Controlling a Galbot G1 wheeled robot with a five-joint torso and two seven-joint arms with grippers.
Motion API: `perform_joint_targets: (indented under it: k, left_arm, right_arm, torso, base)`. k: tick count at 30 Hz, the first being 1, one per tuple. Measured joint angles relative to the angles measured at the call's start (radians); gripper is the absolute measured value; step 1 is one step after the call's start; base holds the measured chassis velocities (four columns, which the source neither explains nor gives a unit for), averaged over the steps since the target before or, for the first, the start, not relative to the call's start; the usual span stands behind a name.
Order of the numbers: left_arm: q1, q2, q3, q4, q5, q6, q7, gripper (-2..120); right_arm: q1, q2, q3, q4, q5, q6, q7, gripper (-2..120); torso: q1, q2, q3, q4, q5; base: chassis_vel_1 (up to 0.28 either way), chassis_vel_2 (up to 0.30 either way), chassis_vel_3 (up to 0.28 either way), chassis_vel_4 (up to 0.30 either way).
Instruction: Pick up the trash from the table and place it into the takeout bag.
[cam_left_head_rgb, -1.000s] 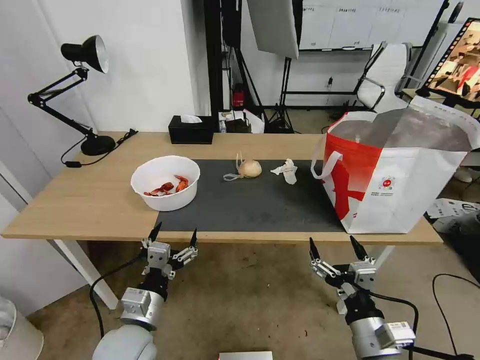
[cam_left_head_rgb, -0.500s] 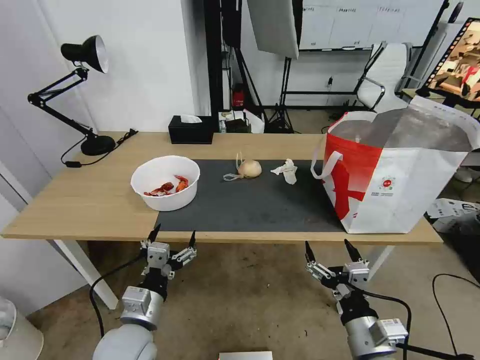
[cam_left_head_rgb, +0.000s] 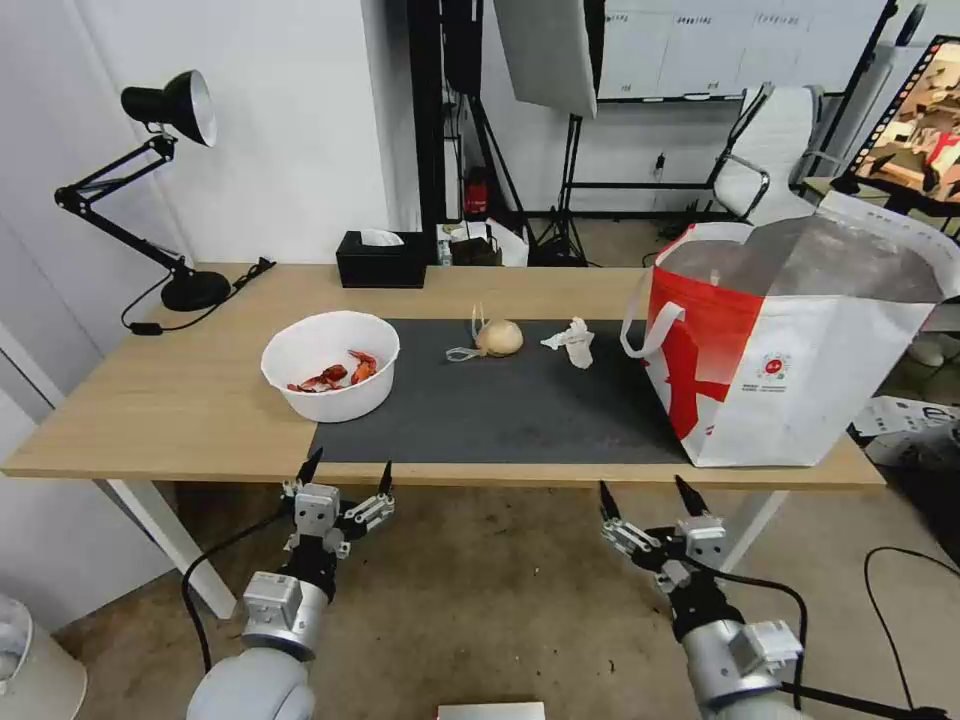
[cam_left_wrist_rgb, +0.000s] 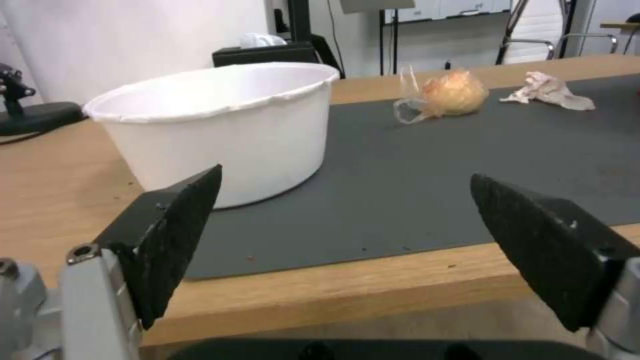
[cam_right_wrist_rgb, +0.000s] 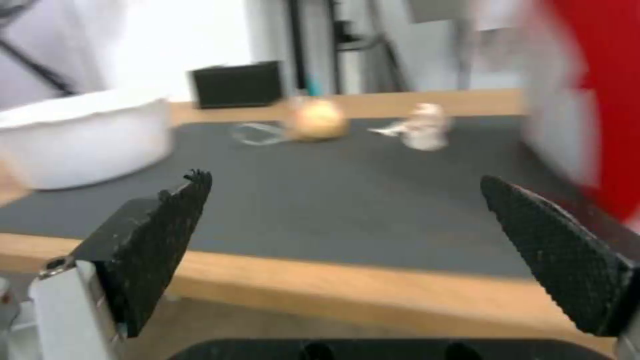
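On the light-wood table (cam_left_head_rgb: 180, 400) the trash lies spread out: a white bowl (cam_left_head_rgb: 331, 365) with red crayfish shells at the left edge of the dark mat (cam_left_head_rgb: 500, 410), a beige lump (cam_left_head_rgb: 498, 338) with a bit of clear wrap, and a crumpled white tissue (cam_left_head_rgb: 572, 340). The takeout bag (cam_left_head_rgb: 800, 350), white with a red panel and foil lining, stands open at the table's right end. My left gripper (cam_left_head_rgb: 347, 471) is open just below the front edge, near the bowl (cam_left_wrist_rgb: 220, 130). My right gripper (cam_left_head_rgb: 646, 496) is open below the front edge, left of the bag.
A black desk lamp (cam_left_head_rgb: 165, 180) stands at the back left and a black tissue box (cam_left_head_rgb: 381, 260) at the back edge. Behind the table are light stands, a white chair (cam_left_head_rgb: 775, 150) and a monitor. A cable lies on the floor at right.
My right gripper has shifted a little to the left and lower below the table edge. The left gripper and the things on the table have stayed where they were.
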Motion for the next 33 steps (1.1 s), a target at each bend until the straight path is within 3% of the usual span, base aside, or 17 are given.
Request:
perform_joint_targets:
  k: [2, 4, 7, 13, 16, 17, 20, 21, 23, 33]
  left_arm:
    - [0.002, -0.001, -0.001, 0.0, 0.0, 0.0, 0.0, 100]
    - [0.004, -0.001, -0.003, -0.002, 0.0, 0.001, -0.001, 100]
    - [-0.001, -0.007, -0.008, -0.007, 0.001, 0.012, -0.002, 100]
    - [0.0, -0.016, -0.033, -0.015, -0.001, 0.018, -0.002, 100]
    - [0.0, -0.032, -0.053, -0.015, -0.006, 0.019, -0.001, 100]
    - [0.0, -0.032, -0.053, -0.015, -0.006, 0.019, -0.001, 100]
    - [0.001, -0.052, -0.055, -0.014, -0.005, 0.019, 0.002, 100]
    - [0.001, -0.052, -0.055, -0.014, -0.005, 0.019, 0.002, 100]
    - [0.005, -0.057, -0.052, -0.008, -0.004, 0.019, 0.005, 100]
    - [-0.001, -0.058, -0.05, 0.007, -0.005, 0.016, 0.006, 100]
  right_arm:
    - [0.04, -0.017, -0.019, -0.011, 0.021, -0.013, -0.012, 100]
    - [0.229, -0.084, -0.112, -0.061, 0.094, -0.07, -0.017, 100]
    - [0.354, -0.12, -0.179, -0.108, 0.137, -0.118, 0.019, 100]
    - [0.607, -0.13, -0.343, -0.236, 0.23, -0.186, 0.121, 100]
    - [0.798, -0.084, -0.462, -0.332, 0.287, -0.255, 0.252, 100]
    - [0.798, -0.084, -0.462, -0.332, 0.287, -0.255, 0.252, 100]
    - [0.976, -0.013, -0.543, -0.464, 0.315, -0.335, 0.471, 100]
    - [0.976, -0.013, -0.543, -0.464, 0.315, -0.335, 0.471, 100]
    - [1.087, 0.029, -0.571, -0.579, 0.332, -0.369, 0.598, 100]
    - [1.249, 0.102, -0.569, -0.845, 0.376, -0.421, 0.735, 100]
  torso:
    - [0.0, 0.0, 0.0, 0.0, 0.0001]
    - [0.0, 0.0, 0.0, 0.0005, 0.0003]
    - [0.0, 0.0, 0.0, 0.0002, -0.0002]
    - [0.0, 0.0, 0.0, 0.0, 0.0]
    - [0.0, 0.0, 0.0, 0.0006, -0.0005]
    - [0.0, 0.0, 0.0, 0.0006, -0.0005]
    - [0.0, 0.0, 0.0, 0.0003, -0.0003]
    - [0.0, 0.0, 0.0, 0.0003, -0.0003]
    - [0.0, 0.0, 0.0, 0.0004, 0.0]
    - [0.0, 0.0, 0.0, 0.0001, 0.0001]
  base:
    - [0.0, 0.0, 0.0, 0.0]
    - [0.0, 0.0, 0.0, 0.0]
    - [0.0, 0.0, 0.0, 0.0]
    - [0.0, 0.0, 0.0, 0.0]
    - [0.0, 0.0, 0.0, 0.0]
    - [0.0, 0.0, 0.0, 0.0]
    - [0.0, 0.0, 0.0, 0.0]
    - [0.0, 0.0, 0.0, 0.0]
    - [0.0, 0.0, 0.0, 0.0]
    - [0.0, 0.0, 0.0, 0.0]
